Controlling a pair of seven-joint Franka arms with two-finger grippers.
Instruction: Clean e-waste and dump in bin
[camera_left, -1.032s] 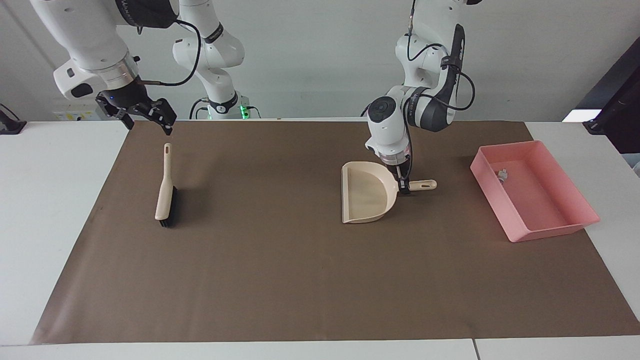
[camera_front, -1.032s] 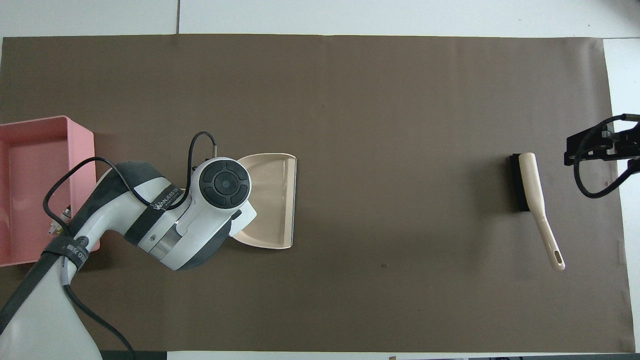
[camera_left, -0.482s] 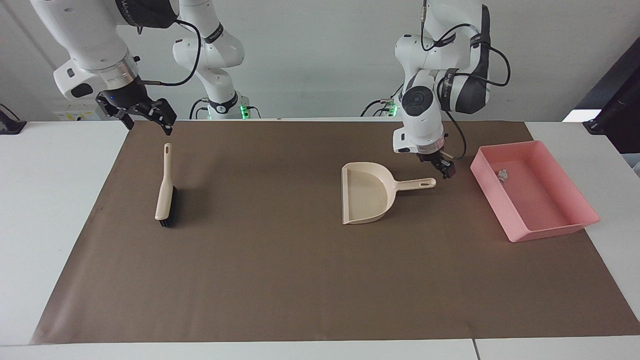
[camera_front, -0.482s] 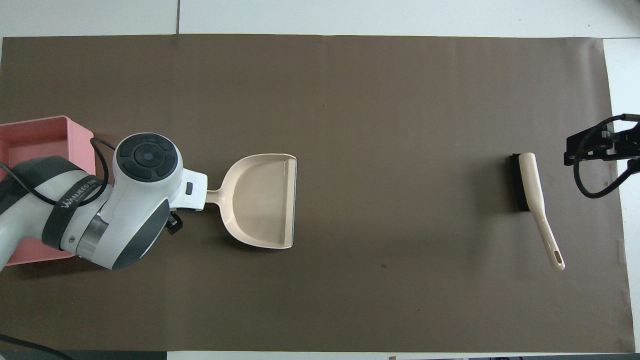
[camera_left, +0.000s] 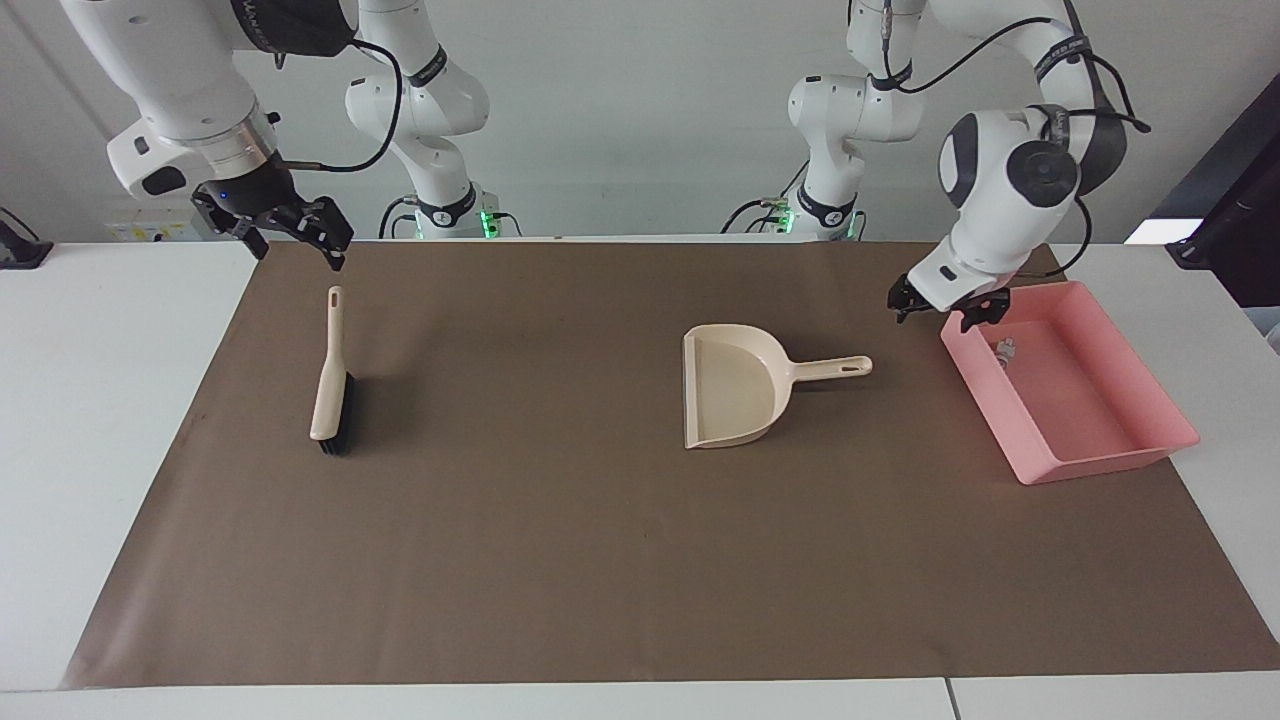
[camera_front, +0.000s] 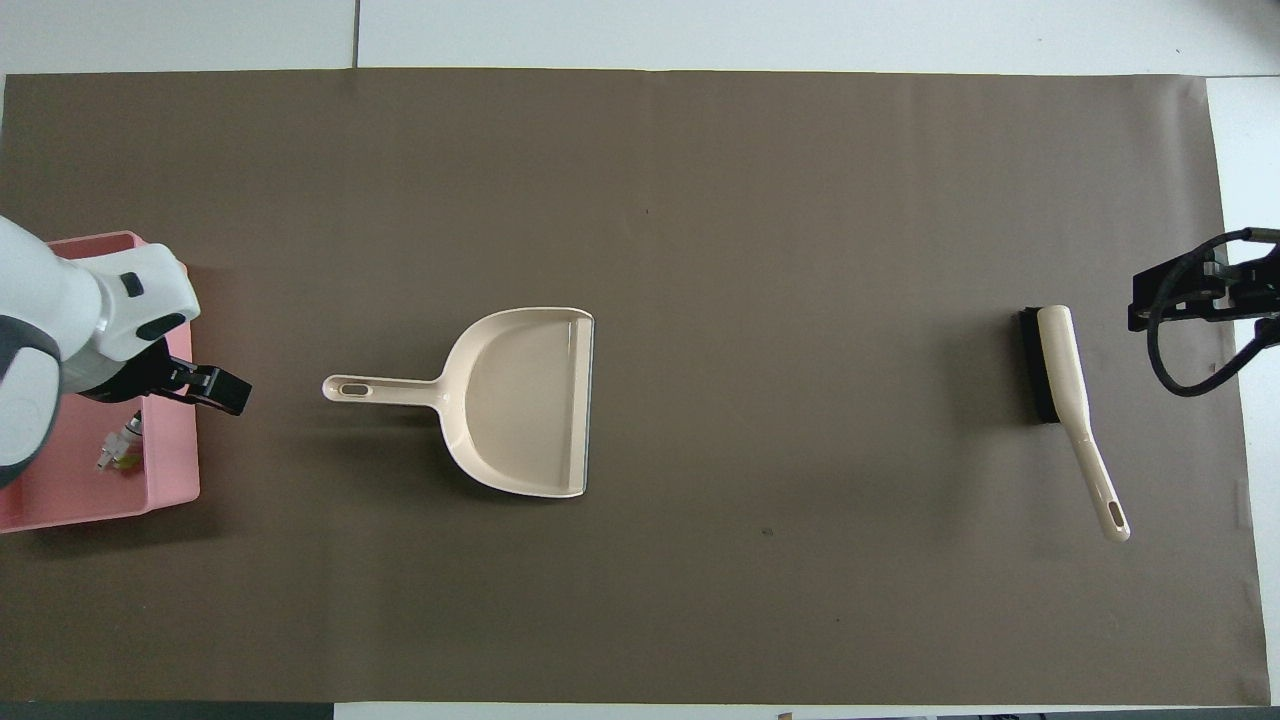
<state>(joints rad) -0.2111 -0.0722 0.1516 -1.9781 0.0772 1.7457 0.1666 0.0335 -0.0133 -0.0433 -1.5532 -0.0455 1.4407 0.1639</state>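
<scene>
The e-waste (camera_left: 1005, 350), a small white-and-green piece with a dark bit, lies inside the pink bin (camera_left: 1100, 462) at the left arm's end of the table. It also shows in the overhead view (camera_front: 120, 448), in the bin (camera_front: 150, 502). My left gripper (camera_left: 940, 310) is open and empty, raised over the bin's rim on the side toward the dustpan; it also shows in the overhead view (camera_front: 175, 385). My right gripper (camera_left: 295, 238) is open and empty, raised over the mat's edge near the brush handle, and waits; it shows in the overhead view (camera_front: 1200, 295).
A cream dustpan (camera_left: 735, 390) lies flat mid-mat, its handle pointing toward the bin; it shows in the overhead view (camera_front: 525, 400). A cream brush with black bristles (camera_left: 328, 385) lies toward the right arm's end (camera_front: 1065, 385). A brown mat (camera_left: 560, 560) covers the table.
My left gripper has left the dustpan's handle, risen and swung toward the bin. The dustpan stays flat on the mat. The right arm has not moved.
</scene>
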